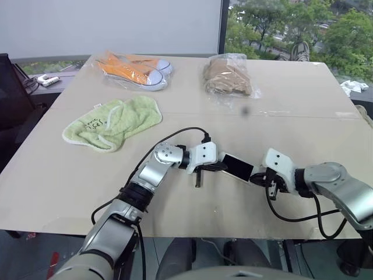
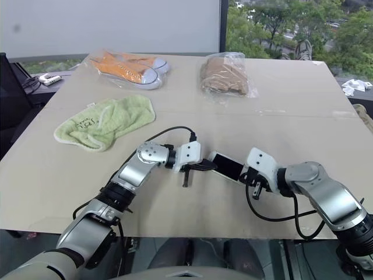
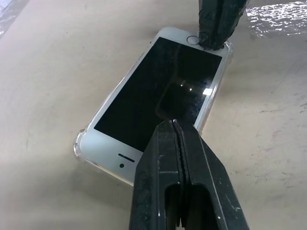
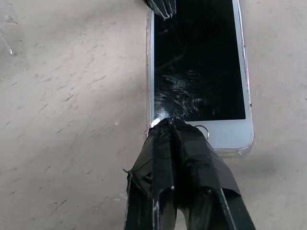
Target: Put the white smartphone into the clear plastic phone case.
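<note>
- Left eye view: I see the white smartphone [image 1: 238, 167] lying screen-up on the table [image 1: 70, 175], directly between my two hands. My left hand [image 1: 214, 167] comes at it from one end and my right hand [image 1: 260, 177] from the other, so each hand has the phone just ahead of its fingertips. Well beyond both hands lie a green towel [image 1: 113, 121], a bagged pair of orange sneakers [image 1: 135, 70] and a bagged brown cloth [image 1: 228, 77].
- Right eye view: the same layout. The phone sits tilted a little across the table, one short end by the left hand and the other by the right hand.
- Left wrist view: my left hand's fingers [image 3: 163, 182] are pressed together with nothing between them, their tips over the phone's long edge near its earpiece end. The clear plastic phone case [image 3: 80, 147] already wraps the phone; I see its glossy rim and bulged corners all round. At the far end, past the home button, the right hand's dark fingers touch the phone.
- Right wrist view: my right hand's taped fingers [image 4: 163, 163] are also pressed tight, holding nothing, tips resting on the screen's corner beside the home button. The case's clear lip shows along the phone's near end. The left hand's tips touch the far end.
</note>
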Controlling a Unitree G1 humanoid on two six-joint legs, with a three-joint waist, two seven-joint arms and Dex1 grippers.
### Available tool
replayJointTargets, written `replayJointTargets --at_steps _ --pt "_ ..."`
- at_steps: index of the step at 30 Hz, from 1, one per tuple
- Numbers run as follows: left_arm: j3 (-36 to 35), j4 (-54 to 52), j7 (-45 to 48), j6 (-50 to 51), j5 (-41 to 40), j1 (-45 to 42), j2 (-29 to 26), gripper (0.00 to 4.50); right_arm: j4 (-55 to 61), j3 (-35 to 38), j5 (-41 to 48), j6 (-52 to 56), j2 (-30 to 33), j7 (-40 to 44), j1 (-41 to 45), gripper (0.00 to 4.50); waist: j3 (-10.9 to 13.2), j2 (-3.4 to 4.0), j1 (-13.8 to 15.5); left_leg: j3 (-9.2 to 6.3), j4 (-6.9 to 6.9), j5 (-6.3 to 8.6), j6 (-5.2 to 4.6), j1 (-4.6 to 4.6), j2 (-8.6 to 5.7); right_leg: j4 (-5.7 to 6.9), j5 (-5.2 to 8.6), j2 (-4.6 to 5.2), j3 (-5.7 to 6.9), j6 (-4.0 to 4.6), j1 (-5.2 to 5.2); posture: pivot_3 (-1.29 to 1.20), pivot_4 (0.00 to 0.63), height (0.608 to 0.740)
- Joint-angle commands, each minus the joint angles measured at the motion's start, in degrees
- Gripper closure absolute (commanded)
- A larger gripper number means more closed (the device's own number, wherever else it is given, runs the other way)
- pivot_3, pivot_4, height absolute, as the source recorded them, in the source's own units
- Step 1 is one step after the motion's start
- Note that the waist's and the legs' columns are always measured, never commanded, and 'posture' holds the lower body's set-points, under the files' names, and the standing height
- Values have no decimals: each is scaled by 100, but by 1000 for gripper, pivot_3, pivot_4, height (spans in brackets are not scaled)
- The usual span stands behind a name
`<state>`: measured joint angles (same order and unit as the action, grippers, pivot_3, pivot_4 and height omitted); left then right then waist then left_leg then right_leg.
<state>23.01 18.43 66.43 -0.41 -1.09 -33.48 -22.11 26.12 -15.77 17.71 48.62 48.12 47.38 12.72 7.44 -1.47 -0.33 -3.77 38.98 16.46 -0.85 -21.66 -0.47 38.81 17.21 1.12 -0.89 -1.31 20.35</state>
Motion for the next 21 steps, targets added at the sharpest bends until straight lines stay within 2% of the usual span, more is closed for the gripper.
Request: replayJointTargets --at_steps 1,7,18,21 --pt "-29 -99 -29 -17 38 7 -13 4500 -675 -234 -195 447 -68 -197 -209 4461 -1 -2 -5 0 0 0 0 0 0 0 0 0 0 0 0 0 150 740" --pt "-19 -96 -38 -24 40 -4 -5 4500 -1023 179 -124 666 -441 -495 -25 4461 0 1 -21 0 -1 0 0 1 0 1 0 0 -1 0 0 0 150 740" --pt "-27 -148 -50 -9 30 22 -11 4500 -915 18 -85 867 -308 -383 -119 4461 2 4 7 -2 -11 1 -1 -3 0 -8 0 3 0 0 3 0 150 740" --pt "-43 -149 -68 -11 18 16 -2 4500 -847 220 41 662 -408 -341 -108 4461 3 5 15 -2 -15 1 -1 -3 0 -9 0 3 1 0 3 0 150 740"
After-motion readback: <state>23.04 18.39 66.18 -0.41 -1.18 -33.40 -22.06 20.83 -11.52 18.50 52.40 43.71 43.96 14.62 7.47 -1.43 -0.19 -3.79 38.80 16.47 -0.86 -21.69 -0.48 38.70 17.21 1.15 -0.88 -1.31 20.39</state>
